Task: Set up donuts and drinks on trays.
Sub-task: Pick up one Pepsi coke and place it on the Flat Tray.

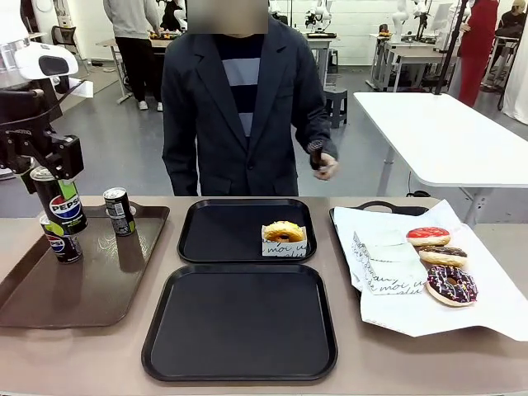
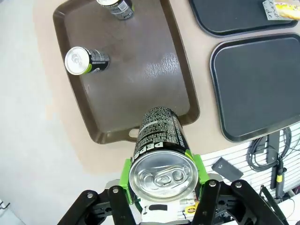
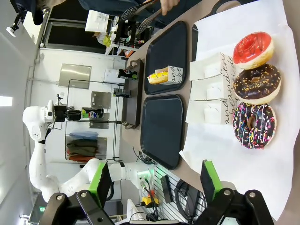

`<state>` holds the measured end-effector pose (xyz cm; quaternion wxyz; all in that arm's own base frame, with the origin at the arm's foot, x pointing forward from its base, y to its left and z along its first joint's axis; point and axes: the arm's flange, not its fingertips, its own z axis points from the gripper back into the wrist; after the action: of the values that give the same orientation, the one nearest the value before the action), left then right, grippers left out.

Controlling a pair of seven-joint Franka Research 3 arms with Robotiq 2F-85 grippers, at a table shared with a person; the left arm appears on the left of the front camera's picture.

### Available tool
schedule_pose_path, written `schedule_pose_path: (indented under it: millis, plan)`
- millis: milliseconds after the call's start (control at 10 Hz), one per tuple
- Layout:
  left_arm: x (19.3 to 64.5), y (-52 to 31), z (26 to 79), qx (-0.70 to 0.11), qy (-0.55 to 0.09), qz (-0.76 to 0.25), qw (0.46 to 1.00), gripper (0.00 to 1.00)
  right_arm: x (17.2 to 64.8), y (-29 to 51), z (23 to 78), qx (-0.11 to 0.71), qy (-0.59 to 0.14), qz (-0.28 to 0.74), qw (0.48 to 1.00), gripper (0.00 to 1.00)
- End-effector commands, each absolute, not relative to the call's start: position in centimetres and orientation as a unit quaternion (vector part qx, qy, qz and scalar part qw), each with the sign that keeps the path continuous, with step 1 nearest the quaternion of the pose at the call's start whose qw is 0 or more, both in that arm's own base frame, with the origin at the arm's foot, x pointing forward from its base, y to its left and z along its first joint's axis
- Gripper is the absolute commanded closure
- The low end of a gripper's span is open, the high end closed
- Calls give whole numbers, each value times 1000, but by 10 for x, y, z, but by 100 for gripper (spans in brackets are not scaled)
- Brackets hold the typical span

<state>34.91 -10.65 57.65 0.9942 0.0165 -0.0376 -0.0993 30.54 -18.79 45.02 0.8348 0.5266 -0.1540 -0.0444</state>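
Near black tray (image 1: 239,326) sits just in front of far tray (image 1: 219,235), which holds one sleeved donut (image 1: 284,235). Left gripper (image 2: 161,173) clamped on a Pepsi can (image 1: 62,206), raised over brown tray (image 1: 91,289) where two other cans (image 1: 120,211) stand. Right gripper (image 3: 157,183) hangs with jaws spread, near three iced donuts (image 3: 253,84) on white paper (image 3: 243,18).

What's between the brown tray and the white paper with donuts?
Front view: a far black tray holding a wrapped donut, and a near black tray, bare.
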Motion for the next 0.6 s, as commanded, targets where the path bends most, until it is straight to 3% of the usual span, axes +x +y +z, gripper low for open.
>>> schedule_pose_path:
  millis: [0, 500]
  plan:
    - [367, -135, 569, 24, -51, -118, 991, 42, 309, -189, 451, 535, -165, -38, 828, 0]
    - [429, -271, 535, 80, -85, -187, 975, 42, 309, -189, 451, 535, -165, -38, 828, 0]
